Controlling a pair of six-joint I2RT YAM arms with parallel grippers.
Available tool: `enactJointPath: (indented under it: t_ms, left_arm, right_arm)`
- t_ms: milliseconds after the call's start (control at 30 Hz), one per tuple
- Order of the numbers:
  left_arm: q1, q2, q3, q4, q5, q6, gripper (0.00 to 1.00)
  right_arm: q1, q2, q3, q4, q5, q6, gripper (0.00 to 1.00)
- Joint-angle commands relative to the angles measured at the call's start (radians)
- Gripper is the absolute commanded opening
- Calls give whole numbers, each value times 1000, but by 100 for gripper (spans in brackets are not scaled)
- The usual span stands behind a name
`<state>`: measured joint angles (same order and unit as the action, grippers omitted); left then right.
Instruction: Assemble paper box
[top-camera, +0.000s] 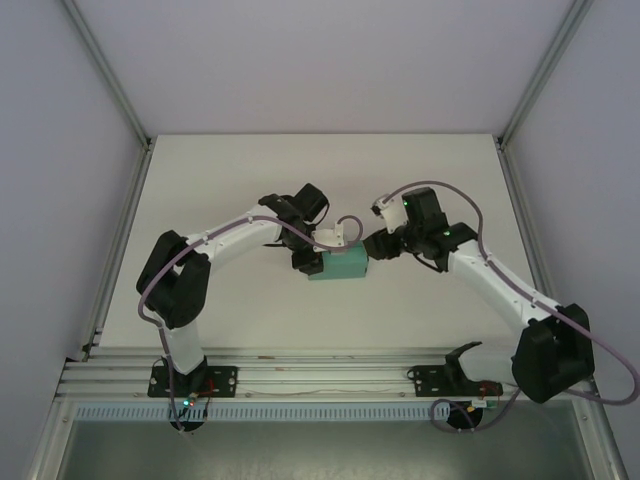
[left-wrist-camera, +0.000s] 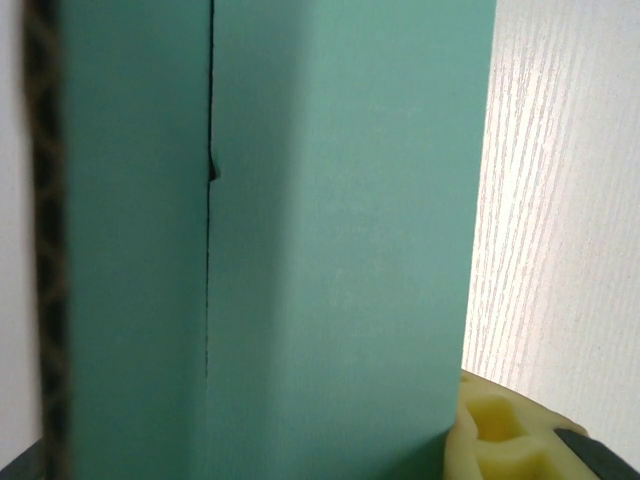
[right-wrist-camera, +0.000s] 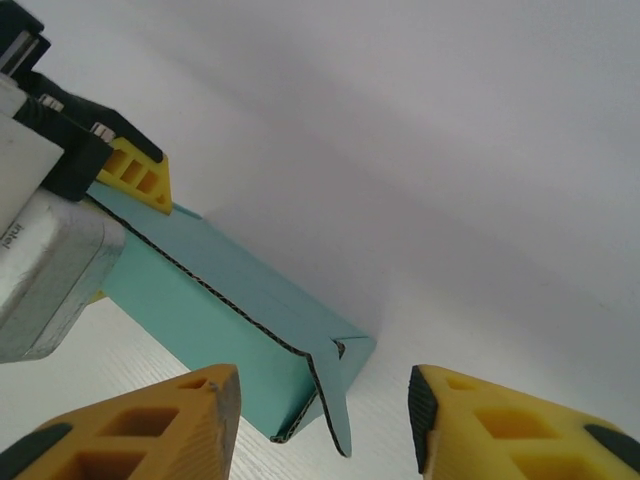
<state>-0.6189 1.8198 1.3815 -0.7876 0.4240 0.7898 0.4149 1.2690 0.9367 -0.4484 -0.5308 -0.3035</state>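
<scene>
- the paper box (top-camera: 340, 265) is at the middle of the table (top-camera: 230, 180), between the two arms, a flap sticking out at its right end
- left gripper (top-camera: 308, 256) has its fingers clamped on the box's left end
- right gripper (top-camera: 377, 246) hovers just right of it, fingers spread apart

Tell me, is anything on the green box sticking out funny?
Yes. In the right wrist view, at the near end of the paper box, one pointed flap pokes downward instead of lying tucked in. That end looks open, and the card's wavy cut edge is showing.
</scene>
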Motion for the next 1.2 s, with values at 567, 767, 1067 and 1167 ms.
enactJointPath:
  t_ms: [567,767,1067,1167]
  left_arm:
    - [5,26,-2,-79,6,0,33]
    - [5,25,-2,-56,7,-24,33]
    - [5,27,1,-35,23,-42,34]
    - [5,29,-2,-31,23,-44,34]
  right_arm:
    - [11,65,37,-20,-38,-41,13]
    - [36,39,10,40,-10,85,7]
    - [184,8,-69,222,229,418,0]
    - [205,-4,-116,297,271,431,0]
